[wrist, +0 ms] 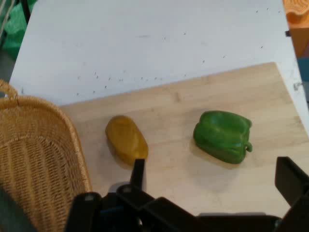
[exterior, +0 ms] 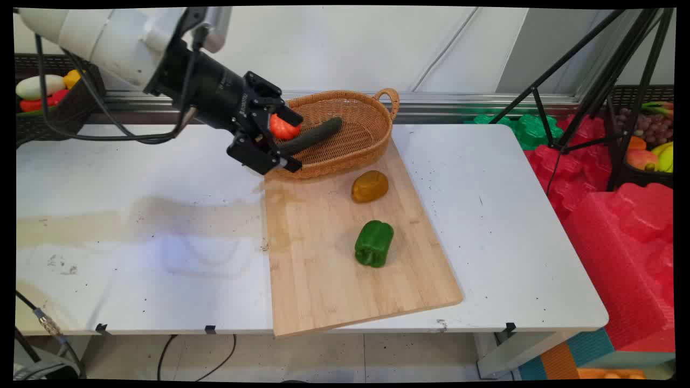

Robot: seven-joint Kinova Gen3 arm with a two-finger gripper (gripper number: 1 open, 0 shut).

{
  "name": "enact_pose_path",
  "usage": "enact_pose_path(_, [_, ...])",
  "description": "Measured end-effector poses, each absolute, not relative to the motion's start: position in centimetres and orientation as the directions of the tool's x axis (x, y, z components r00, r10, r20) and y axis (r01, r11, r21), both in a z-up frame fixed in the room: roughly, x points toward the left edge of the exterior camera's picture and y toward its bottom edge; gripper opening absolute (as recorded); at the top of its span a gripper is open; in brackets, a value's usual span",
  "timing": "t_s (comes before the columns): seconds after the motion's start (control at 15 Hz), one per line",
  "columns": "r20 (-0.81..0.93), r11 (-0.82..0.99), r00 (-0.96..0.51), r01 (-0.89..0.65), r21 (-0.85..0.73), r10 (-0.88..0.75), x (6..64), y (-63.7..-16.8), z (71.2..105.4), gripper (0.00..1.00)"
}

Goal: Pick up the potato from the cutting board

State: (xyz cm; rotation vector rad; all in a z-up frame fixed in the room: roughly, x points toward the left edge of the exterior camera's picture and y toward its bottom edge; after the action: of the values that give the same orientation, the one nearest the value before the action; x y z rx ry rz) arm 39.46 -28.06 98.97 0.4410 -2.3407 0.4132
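Observation:
My gripper hangs open over the near left rim of a wicker basket, with nothing between its fingers. Inside the basket lie a dark green cucumber and a red vegetable, which is partly hidden behind the upper finger. A wooden cutting board runs from the basket to the table's front edge. On it sit a brownish-yellow, potato-like object and a green bell pepper. In the hand view the gripper looks down at the potato-like object, the green pepper and the basket's wall.
A black tripod stands past the table's right end above red foam blocks. Dark crates of toy fruit sit at the back left and far right. Black cables hang from the arm over the table's left side.

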Motion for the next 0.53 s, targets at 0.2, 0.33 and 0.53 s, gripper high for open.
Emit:
enact_pose_path(0.2, [0.668,0.88,-0.707,-0.445,-0.166,-0.231,38.4,-28.7,99.1,1.0])
enact_pose_path(0.33, [0.644,0.866,-0.718,-0.47,-0.169,-0.264,37.4,-29.4,99.3,1.0])
enact_pose_path(0.53, [0.609,0.836,-0.723,-0.522,-0.171,-0.327,35.5,-30.8,99.1,1.0])
